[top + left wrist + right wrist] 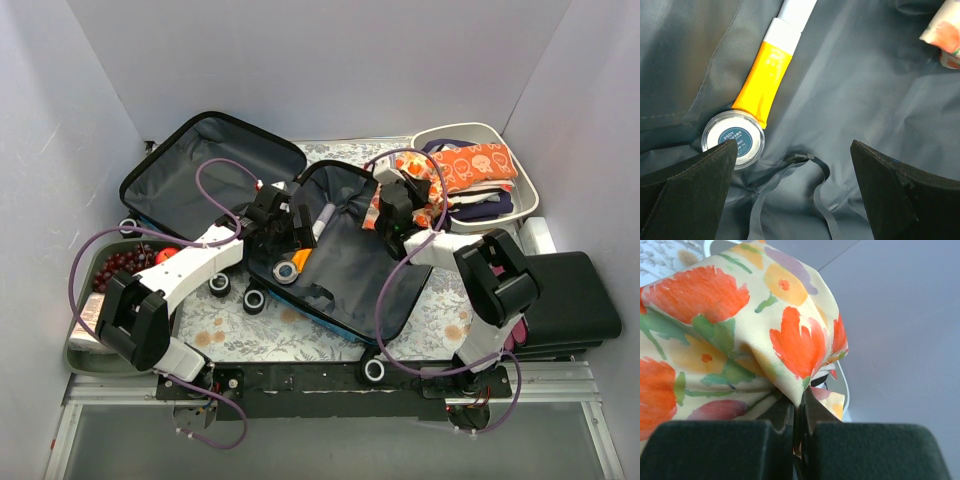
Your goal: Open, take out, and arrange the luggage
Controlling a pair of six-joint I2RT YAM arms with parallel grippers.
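the take-out step is in hand. the right gripper [800,426] is pressed together on a fold of flowered cloth [740,325], held up at the luggage's right edge, near the white tub [497,128]. its next move likely calls for carrying the cloth over the tub and letting go on the pile there. the left gripper [792,152] hangs spread and empty over an orange tube [762,80] and a small round jar [733,138]; it needs to drop and close on one. the luggage [350,268] lies open mid-table [250,325], both halves showing dark grey lining, with black trim, a blue edge and wheels along its near side.
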